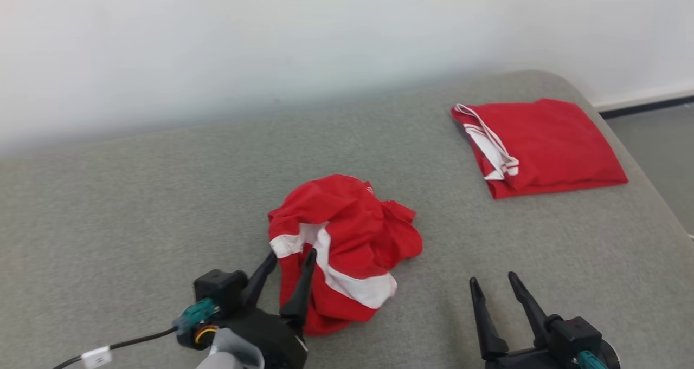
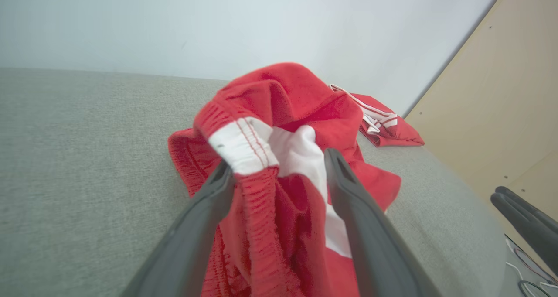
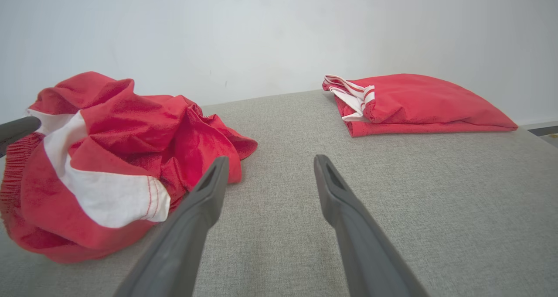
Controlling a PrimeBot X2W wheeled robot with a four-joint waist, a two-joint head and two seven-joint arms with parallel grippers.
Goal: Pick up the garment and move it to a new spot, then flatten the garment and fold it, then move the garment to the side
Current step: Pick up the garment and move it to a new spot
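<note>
Crumpled on the table [image 1: 135, 206], the garment [image 1: 347, 233] lay with waistband between the spread jaws of the left gripper [image 1: 291, 256], the right gripper [image 1: 492, 279] open and empty; withdrawing might snag and drag the cloth.

**Two red clothes on a grey top**

The right gripper [image 3: 271, 159] pokes up from the bottom middle. Its two dark fingers are wide apart and hold nothing. A crumpled red and white garment [image 3: 109, 157] lies at the left. A folded red garment [image 3: 418, 100] lies at the upper right on the grey surface [image 3: 436, 209].
</note>
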